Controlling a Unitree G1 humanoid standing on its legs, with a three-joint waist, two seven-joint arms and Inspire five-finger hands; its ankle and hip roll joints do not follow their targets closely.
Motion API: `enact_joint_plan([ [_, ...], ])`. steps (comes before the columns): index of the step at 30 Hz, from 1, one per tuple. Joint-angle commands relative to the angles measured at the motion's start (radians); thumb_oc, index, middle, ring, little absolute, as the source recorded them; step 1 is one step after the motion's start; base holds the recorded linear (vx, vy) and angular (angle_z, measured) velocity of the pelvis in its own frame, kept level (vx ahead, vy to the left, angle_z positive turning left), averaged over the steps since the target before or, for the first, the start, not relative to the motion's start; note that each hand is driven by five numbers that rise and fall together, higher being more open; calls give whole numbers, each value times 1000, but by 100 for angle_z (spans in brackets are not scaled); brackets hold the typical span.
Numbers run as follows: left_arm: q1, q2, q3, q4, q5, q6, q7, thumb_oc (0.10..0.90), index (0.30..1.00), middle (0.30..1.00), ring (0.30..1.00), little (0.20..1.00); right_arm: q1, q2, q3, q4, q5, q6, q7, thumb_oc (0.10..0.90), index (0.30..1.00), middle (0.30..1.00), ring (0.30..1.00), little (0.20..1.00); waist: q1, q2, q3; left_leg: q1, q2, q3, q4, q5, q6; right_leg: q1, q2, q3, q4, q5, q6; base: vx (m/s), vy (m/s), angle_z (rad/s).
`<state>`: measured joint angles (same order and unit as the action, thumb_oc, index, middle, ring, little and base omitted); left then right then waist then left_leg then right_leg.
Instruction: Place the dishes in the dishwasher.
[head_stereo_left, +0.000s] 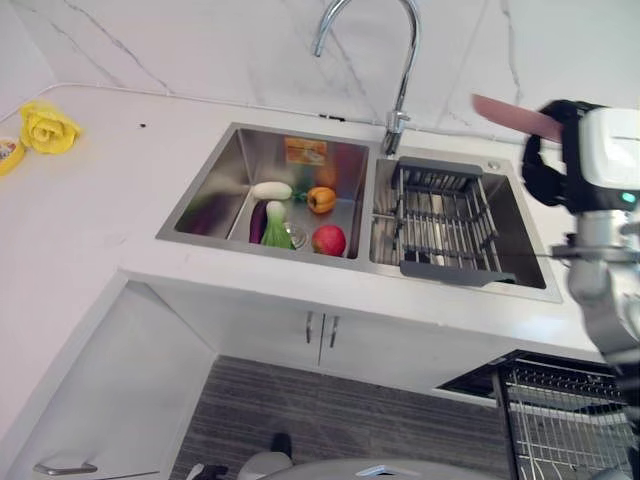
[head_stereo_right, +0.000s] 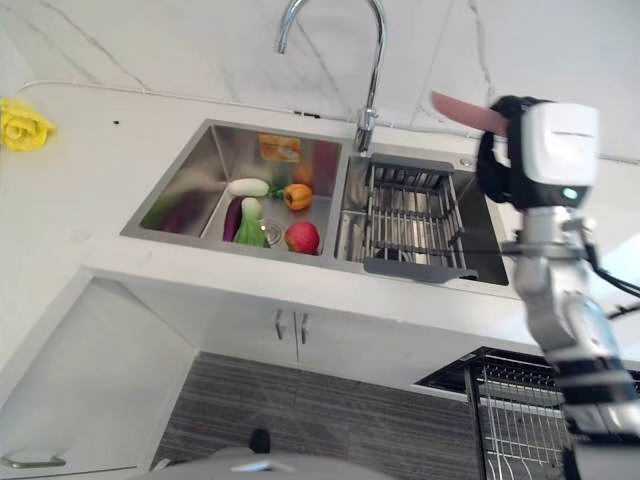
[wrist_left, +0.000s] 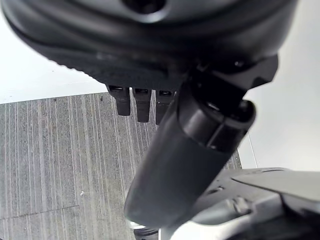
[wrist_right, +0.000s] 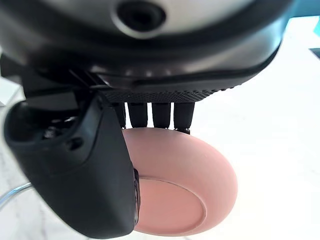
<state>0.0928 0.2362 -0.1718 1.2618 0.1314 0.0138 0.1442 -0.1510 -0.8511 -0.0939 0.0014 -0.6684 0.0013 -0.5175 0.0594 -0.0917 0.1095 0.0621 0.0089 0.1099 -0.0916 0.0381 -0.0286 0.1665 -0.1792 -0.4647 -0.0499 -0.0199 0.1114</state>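
The robot's right hand (head_stereo_right: 505, 150) is raised above the right side of a double sink (head_stereo_left: 200, 195), its thumb and fingers pinching a pink plate (wrist_right: 177, 187) by the rim. The plate sticks out edge-on toward the tap (head_stereo_left: 375, 60). Below and nearer the robot, at the lower right, the dishwasher rack (head_stereo_left: 565, 415) stands pulled out and looks empty where it shows. The left hand (wrist_left: 185, 165) hangs low over the grey floor, fingers relaxed and holding nothing.

The step in hand seems to be carrying the plate to the rack. To do it well, the hand should keep its pinch firm (a thin rim could slip), swing clear of the counter edge (head_stereo_left: 400, 310), and lower the plate upright between the wires before letting go.

Vegetables (head_stereo_left: 290, 215) lie in the left basin; a drainer basket (head_stereo_left: 440, 215) sits in the right.
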Motion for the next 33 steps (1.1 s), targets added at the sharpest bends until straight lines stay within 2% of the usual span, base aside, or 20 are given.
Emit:
enact_joint_plan([
  [1, -93, -40, -12, 65, 48, -24, 5, 800, 900, 900, 900, 900, -89, -121, -123, -78, -33, 19, -110, 400, 300, 300, 300, 300, -6, 32, -24, 104, 30, 84, 4, -149, 17, -122, -36, 33, 15, 130, 98, -203, 122, -41],
  [4, -101, -23, 27, 68, 58, -27, 6, 800, 900, 900, 900, 900, -13, -144, -184, -81, -68, 41, -109, 400, 300, 300, 300, 300, -30, 14, -6, 82, 19, 151, 4, -155, 23, -190, -57, 56, -7, 210, 135, -212, 81, -104],
  [6, -105, -4, 53, 66, 47, -27, 8, 800, 900, 900, 900, 900, 31, -148, -215, -72, -91, 64, -118, 400, 300, 300, 300, 300, -42, 5, 10, 66, 34, 185, 4, -147, 24, -229, -56, 62, -13, 237, 147, -205, -44, -88],
  [8, -108, 8, 73, 65, 35, -24, 7, 800, 900, 900, 900, 900, 37, -146, -218, -54, -91, 68, -114, 400, 300, 300, 300, 300, -35, 13, 9, 62, 57, 200, 4, -160, 20, -223, -45, 49, -15, 208, 150, -149, -36, -88],
  [9, -101, 25, 91, 61, 15, -22, 12, 800, 900, 900, 900, 900, 40, -167, -223, -30, -85, 65, -114, 400, 300, 300, 300, 300, -25, 14, 9, 37, 73, 238, 4, -144, 20, -194, -59, -25, 1, 177, 141, -270, -26, -132],
  [10, -100, 34, 97, 57, 4, -21, 10, 800, 900, 900, 900, 900, 42, -205, -221, -8, -99, 72, -109, 400, 300, 300, 300, 300, -24, 12, 10, 23, 78, 250, 4, -130, 22, -177, -66, -33, 35, 149, 134, -357, -23, -107],
  [12, -97, 33, 97, 58, -3, -20, 4, 800, 900, 900, 900, 900, 39, -243, -217, 34, -110, 82, -105, 400, 300, 300, 300, 300, -22, 14, 11, 16, 82, 263, 5, -122, 23, -167, -74, -19, 76, 117, 124, -184, -20, -75],
  [13, -91, 28, 87, 59, -17, -27, -6, 800, 900, 900, 900, 900, 11, -270, -204, 108, -109, 99, -107, 400, 300, 300, 300, 300, -15, 13, 4, 0, 84, 282, 7, -115, 28, -131, -95, 21, 113, 94, 120, -167, -61, -77],
  [15, -81, 16, 77, 53, -45, -37, -10, 800, 900, 900, 900, 900, -32, -291, -189, 166, -111, 126, -123, 400, 300, 300, 300, 300, -3, 12, -11, -15, 84, 308, 11, -103, 27, -84, -121, 37, 117, 100, 128, -190, -147, -70],
  [16, -71, 5, 69, 37, -83, -45, -13, 800, 900, 900, 900, 900, -41, -298, -180, 204, -122, 150, -125, 400, 300, 300, 300, 300, 17, 5, -34, -35, 87, 334, 15, -86, 22, -36, -139, 18, 99, 130, 140, -121, -150, -88],
  [17, -70, 5, 67, 36, -85, -45, -13, 800, 900, 900, 900, 900, -42, -298, -179, 205, -123, 150, -125, 400, 300, 300, 300, 300, 18, 5, -36, -36, 86, 335, 15, -85, 22, -35, -139, 19, 94, 133, 141, -120, -178, -72],
  [19, -68, -5, 70, 16, -123, -41, -10, 800, 900, 900, 900, 900, -47, -282, -173, 235, -130, 177, -125, 400, 300, 300, 300, 300, 39, -7, -61, -51, 97, 370, 16, -66, 12, -10, -139, -18, 43, 171, 149, -80, -188, -44],
  [21, -72, -14, 68, 12, -131, -38, -5, 800, 900, 900, 900, 900, -49, -246, -153, 262, -122, 182, -130, 400, 300, 300, 300, 300, 48, -6, -68, -45, 114, 404, 18, -52, 2, -15, -135, -60, 24, 173, 150, -54, -213, -49],
  [22, -77, -21, 68, 10, -131, -38, -3, 800, 900, 900, 900, 900, -43, -220, -143, 260, -122, 179, -125, 400, 300, 300, 300, 300, 50, -4, -68, -44, 120, 407, 20, -47, -1, -14, -125, -71, 13, 154, 149, -11, -211, -66],
  [24, -86, -42, 70, 0, -145, -40, 4, 800, 900, 900, 900, 900, 6, -171, -157, 236, -124, 172, -123, 400, 300, 300, 300, 300, 28, 5, -62, -43, 141, 402, 24, -27, -16, -10, -95, -64, 0, 93, 131, 20, -203, -54],
  [27, -87, -77, 45, -22, -166, -39, -1, 800, 900, 900, 900, 900, 52, -94, -147, 175, -116, 145, -110, 400, 300, 300, 300, 300, 3, 29, -56, -35, 177, 401, 19, 8, -40, 3, -49, -66, -30, 44, 103, -19, -215, 4],
  [31, -92, -99, 0, -48, -148, -41, -13, 800, 900, 900, 900, 900, 54, -59, -82, 145, -125, 113, -79, 400, 300, 300, 300, 300, -18, 56, -47, -29, 213, 404, 18, 38, -65, 3, -13, -59, -37, 4, 83, -32, -145, -13],
  [32, -91, -101, -30, -73, -128, -46, -18, 800, 900, 900, 900, 900, 38, -49, -31, 126, -132, 89, -71, 400, 300, 300, 300, 300, -20, 73, -44, -25, 226, 405, 18, 46, -74, 1, -1, -49, -37, -17, 80, -16, -64, -11],
  [33, -88, -101, -27, -76, -128, -44, -18, 800, 900, 900, 900, 900, 33, -49, -26, 128, -133, 89, -70, 400, 300, 300, 300, 300, -22, 75, -44, -24, 228, 407, 18, 46, -76, 2, 2, -47, -37, -18, 78, -17, -97, -13],
])
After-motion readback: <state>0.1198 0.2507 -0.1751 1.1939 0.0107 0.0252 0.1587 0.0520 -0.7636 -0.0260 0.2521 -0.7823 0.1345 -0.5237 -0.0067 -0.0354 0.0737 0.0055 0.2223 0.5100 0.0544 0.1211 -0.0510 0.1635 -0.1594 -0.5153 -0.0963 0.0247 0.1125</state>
